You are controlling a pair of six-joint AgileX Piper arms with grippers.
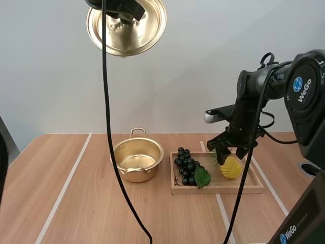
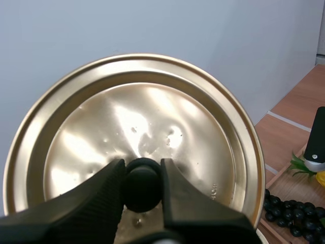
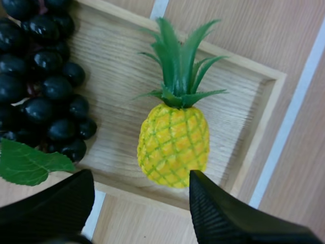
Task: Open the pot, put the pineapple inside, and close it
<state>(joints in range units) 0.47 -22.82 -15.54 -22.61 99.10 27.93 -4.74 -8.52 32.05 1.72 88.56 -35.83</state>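
High view: the left tool [image 1: 124, 15] holds the lid [image 1: 144, 30] high above the desk [image 1: 76, 203]. The pot [image 1: 152, 170] stands open mid-desk. A wooden tray [image 1: 218, 190] lies just beside it toward the right edge, with grapes [image 1: 185, 165] at its pot end and the pineapple [image 1: 231, 168] at the other. The right tool [image 1: 231, 152] hangs just over the fruit.

Left wrist view: the fingers [image 2: 91, 203] pinch the lid's black knob [image 2: 142, 185].

Right wrist view: the fingers stand wide apart, the pineapple's base between their tips. Whether they touch it cannot be told.
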